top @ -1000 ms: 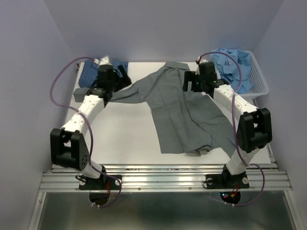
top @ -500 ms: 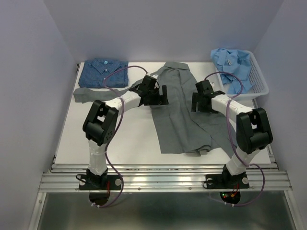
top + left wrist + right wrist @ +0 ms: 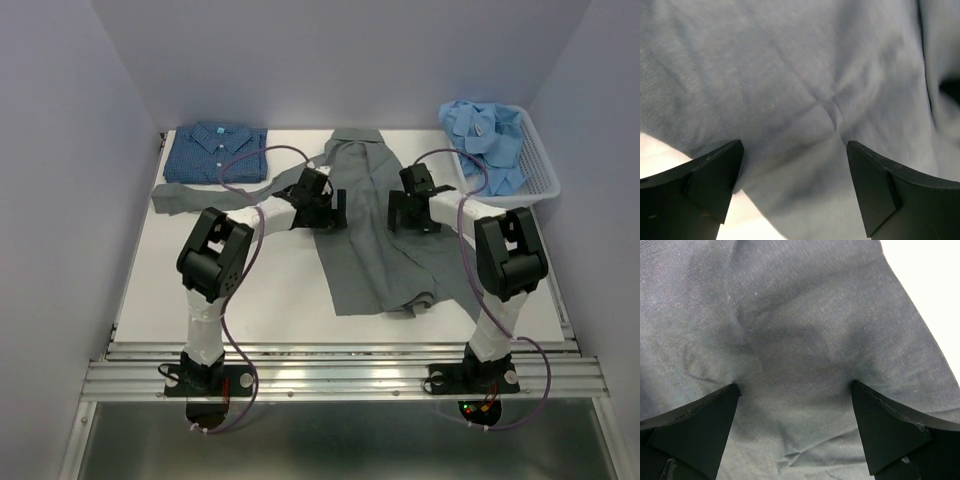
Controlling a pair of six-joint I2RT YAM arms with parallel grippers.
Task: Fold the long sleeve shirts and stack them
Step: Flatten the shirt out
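A plain dark grey long sleeve shirt (image 3: 372,245) lies spread in the middle of the table, collar at the far side, one sleeve (image 3: 178,198) trailing left. My left gripper (image 3: 330,210) is open over its left side, and grey cloth (image 3: 805,90) fills the gap between the fingers (image 3: 710,180). My right gripper (image 3: 408,212) is open over the shirt's right side, its fingertips (image 3: 880,425) pressing into puckered grey cloth (image 3: 790,340). A folded dark blue patterned shirt (image 3: 215,152) lies at the far left. Light blue shirts (image 3: 485,135) are heaped in the basket.
A white slatted basket (image 3: 540,170) stands at the far right corner. Bare white table (image 3: 260,290) shows near left of the grey shirt and by its edge (image 3: 930,285). Purple cables loop off both arms. Walls close in the back and both sides.
The left arm swung from the far left corner to the grey shirt's left side, uncovering the blue shirt. The right gripper came nearer. The shirt's right side has bunched inward.
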